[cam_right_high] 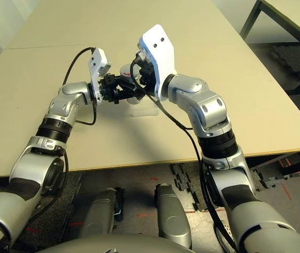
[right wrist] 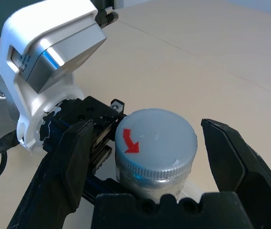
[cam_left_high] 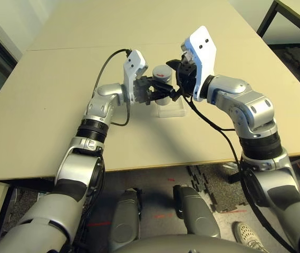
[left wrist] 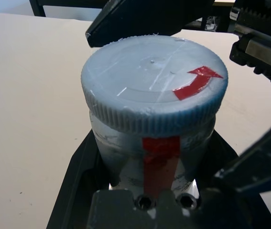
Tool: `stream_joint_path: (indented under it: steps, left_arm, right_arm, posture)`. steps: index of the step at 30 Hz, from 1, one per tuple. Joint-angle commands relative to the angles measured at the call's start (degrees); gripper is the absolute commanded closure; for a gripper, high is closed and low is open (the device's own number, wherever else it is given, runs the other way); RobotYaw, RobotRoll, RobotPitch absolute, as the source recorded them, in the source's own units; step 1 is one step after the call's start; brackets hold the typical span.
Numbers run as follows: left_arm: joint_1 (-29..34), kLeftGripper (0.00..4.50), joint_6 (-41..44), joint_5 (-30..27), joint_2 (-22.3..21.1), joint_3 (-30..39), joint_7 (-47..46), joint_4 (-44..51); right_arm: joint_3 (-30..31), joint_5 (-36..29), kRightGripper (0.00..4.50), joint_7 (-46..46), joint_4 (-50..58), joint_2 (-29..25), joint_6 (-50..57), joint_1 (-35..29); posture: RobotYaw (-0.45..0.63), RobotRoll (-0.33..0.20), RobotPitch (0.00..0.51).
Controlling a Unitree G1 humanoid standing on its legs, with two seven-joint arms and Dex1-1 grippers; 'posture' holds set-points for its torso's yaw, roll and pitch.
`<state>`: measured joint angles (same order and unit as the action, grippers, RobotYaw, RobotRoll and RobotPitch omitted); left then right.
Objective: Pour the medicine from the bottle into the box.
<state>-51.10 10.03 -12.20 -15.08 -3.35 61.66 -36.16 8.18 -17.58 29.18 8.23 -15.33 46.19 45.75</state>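
My left gripper is shut on the body of the small silver-grey bottle and holds it upright just above the table. The bottle's round grey cap carries a red arrow, and a red strip runs down the body. My right gripper is open, with one black finger on each side of the cap and a gap showing on at least one side. The clear plastic box lies on the table directly below and in front of the bottle, partly hidden by both grippers.
The beige table has a seam across its far part and its near edge is close to my body. A second table with black legs stands at the back right. Black cables hang from both wrists.
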Motion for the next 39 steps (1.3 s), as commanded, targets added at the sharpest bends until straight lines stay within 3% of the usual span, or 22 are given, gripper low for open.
stream_joint_path:
  steps: [1,6,20,33,39]
  left_arm:
    - [0.39,1.96,0.5,0.06,-0.45,-0.61,0.5,1.2]
    - [0.52,1.96,0.57,0.16,-0.54,-0.68,0.51,1.08]
    - [1.0,1.96,1.11,-0.59,-1.16,-1.33,3.33,3.72]
    - [4.1,1.97,11.53,-5.62,-5.39,-3.92,10.62,22.23]
    - [5.73,1.97,16.0,-7.5,-6.26,-4.43,9.97,28.3]
  right_arm:
    - [-0.44,0.34,0.35,-0.25,-0.58,0.04,-0.8,0.04]
    - [-0.61,0.33,1.97,-0.56,-0.55,0.13,-1.2,0.44]
    - [-1.07,-1.55,1.98,4.68,-2.49,-1.31,-4.9,0.78]
    - [-1.96,-7.27,1.98,40.64,-25.71,-9.32,-21.95,9.62]
    - [-1.99,-6.04,1.98,46.46,-32.77,-9.08,-24.91,12.83]
  posture:
    - [-0.17,0.0,0.143]
    - [-0.18,0.0,0.143]
    - [-0.17,0.0,0.143]
    - [-0.11,0.0,0.16]
    - [-0.09,0.0,0.167]
